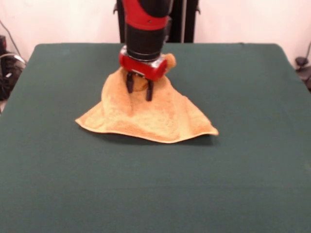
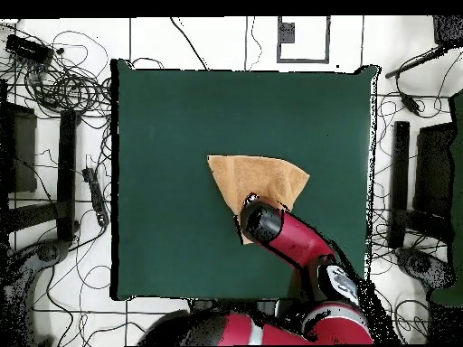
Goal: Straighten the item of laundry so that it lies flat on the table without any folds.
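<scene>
The item of laundry [image 1: 146, 119], an orange-tan towel, stands in a tent shape on the green table [image 1: 155, 189], with its lower edge spread toward the front. My gripper [image 1: 139, 93] comes down onto the raised part, and its two black fingers [image 1: 129, 83] have a ridge of cloth pinched between them. A bunch of towel pokes up behind the wrist. In the overhead view the laundry [image 2: 262, 176] forms a rough triangle near the middle of the table [image 2: 181, 117]. The arm covers its near corner and hides the fingers.
Cables [image 2: 63, 86], dark stands [image 2: 65, 172] and equipment lie on the floor around the table. The red arm [image 2: 289, 237] reaches in from the table's lower right in the overhead view.
</scene>
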Controlling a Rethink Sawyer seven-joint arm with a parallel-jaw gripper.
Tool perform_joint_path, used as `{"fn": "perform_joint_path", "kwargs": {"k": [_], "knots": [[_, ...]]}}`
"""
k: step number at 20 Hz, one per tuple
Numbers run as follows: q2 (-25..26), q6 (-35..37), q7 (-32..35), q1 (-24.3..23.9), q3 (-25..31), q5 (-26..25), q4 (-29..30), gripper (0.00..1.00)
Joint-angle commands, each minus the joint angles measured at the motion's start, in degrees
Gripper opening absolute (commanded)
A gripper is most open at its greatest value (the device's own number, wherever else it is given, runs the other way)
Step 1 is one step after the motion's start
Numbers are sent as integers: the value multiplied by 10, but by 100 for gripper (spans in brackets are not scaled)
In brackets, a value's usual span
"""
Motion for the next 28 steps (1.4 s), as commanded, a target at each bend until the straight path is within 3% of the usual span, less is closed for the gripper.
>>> {"fn": "perform_joint_path", "kwargs": {"k": [1, 11, 17, 21, 28], "knots": [[21, 22, 62, -13, 84, -31, 49, 100], [23, 15, 68, -24, 99, -51, 44, 100], [-6, -30, 34, -67, 127, -128, 92, 100], [-13, -79, 18, -149, 159, -212, 143, 100], [-37, -38, -24, -272, 204, -333, 171, 100]]}}
